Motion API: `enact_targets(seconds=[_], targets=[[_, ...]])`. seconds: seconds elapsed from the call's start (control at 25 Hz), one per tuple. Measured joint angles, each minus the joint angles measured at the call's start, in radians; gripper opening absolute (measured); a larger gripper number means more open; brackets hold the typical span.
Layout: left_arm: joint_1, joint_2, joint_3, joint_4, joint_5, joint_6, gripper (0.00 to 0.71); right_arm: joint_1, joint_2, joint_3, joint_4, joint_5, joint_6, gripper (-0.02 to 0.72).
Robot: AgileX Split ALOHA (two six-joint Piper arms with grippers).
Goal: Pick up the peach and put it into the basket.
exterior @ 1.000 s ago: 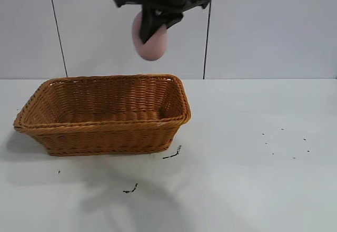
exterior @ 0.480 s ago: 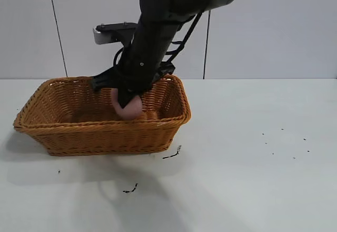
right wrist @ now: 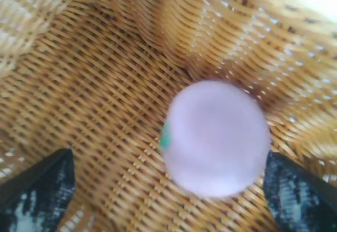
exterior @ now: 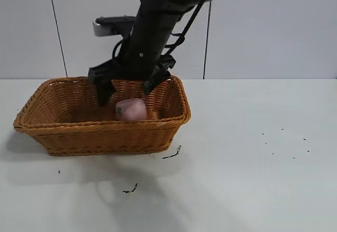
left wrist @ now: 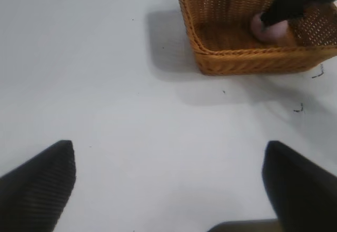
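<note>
A: Two items logged. Peach (exterior: pixel 131 109): lying on the floor of the basket (exterior: pixel 63 132), toward its right end, free of any grip. Right tool (exterior: pixel 128 88): spread wide, hanging just above the fruit.

B: Left tool (left wrist: pixel 168 182)?

A: Parked over bare worktop (left wrist: pixel 105 95), well apart from the basket, also spread wide (nothing between its tips).

B: Hazards?

A: One, in my judgement: a fingertip catching the wicker wall on withdrawal could drag or tip the basket.

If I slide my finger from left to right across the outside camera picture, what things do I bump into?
basket → peach, lying inside the basket under the open right end effector → small dark scrap on the table → bare white table.
</note>
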Motion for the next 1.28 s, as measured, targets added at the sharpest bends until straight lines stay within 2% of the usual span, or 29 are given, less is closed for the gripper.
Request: enact_targets(seconds=[0.44, 0.64, 0.88, 1.28], targets=[[0.0, 0.0, 0.0, 0.0, 0.0, 0.0, 0.693, -0.368, -0.003, -0.033, -0.031, 0.124, 0.014, 0.695], [0.0, 0.0, 0.0, 0.0, 0.0, 0.0, 0.693, -0.483, -0.003, -0.033, -0.033, 0.192, 0.02, 0.695], [0.0, 0.0, 0.0, 0.0, 0.0, 0.0, 0.693, -0.508, -0.005, -0.033, -0.033, 0.282, 0.022, 0.695], [0.0, 0.0, 0.0, 0.0, 0.0, 0.0, 0.693, -0.508, -0.105, 0.003, -0.03, 0.285, 0.045, 0.695]])
